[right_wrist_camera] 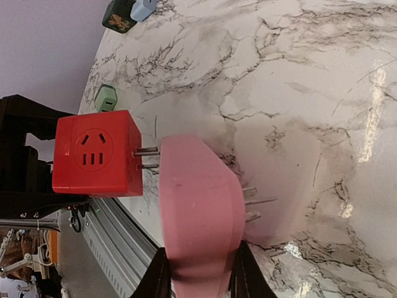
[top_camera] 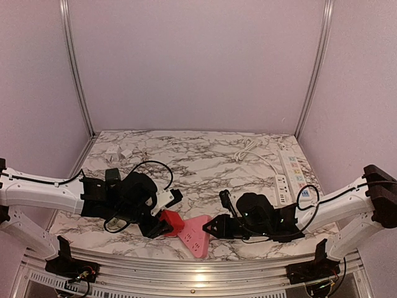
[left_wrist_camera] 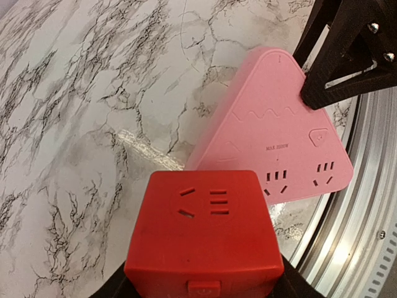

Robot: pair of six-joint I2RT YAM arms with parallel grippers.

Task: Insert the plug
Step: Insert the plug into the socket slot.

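Two adapters sit together low centre overhead: the pink triangular block [top_camera: 197, 237], pinched in my right gripper [right_wrist_camera: 201, 276], and the smaller red cube plug [left_wrist_camera: 205, 230], clamped in my left gripper [left_wrist_camera: 201, 292]. Only the right wrist view shows the cube's two metal prongs [right_wrist_camera: 146, 158] (bare, pointing at the pink block's side).

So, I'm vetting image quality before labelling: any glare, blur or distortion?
Top external: the frame posts bow, wide-angle distortion. Left wrist: a glare streak on the table beside the pink adapter. Right wrist: that adapter is soft near the lens; glare on the table at right.
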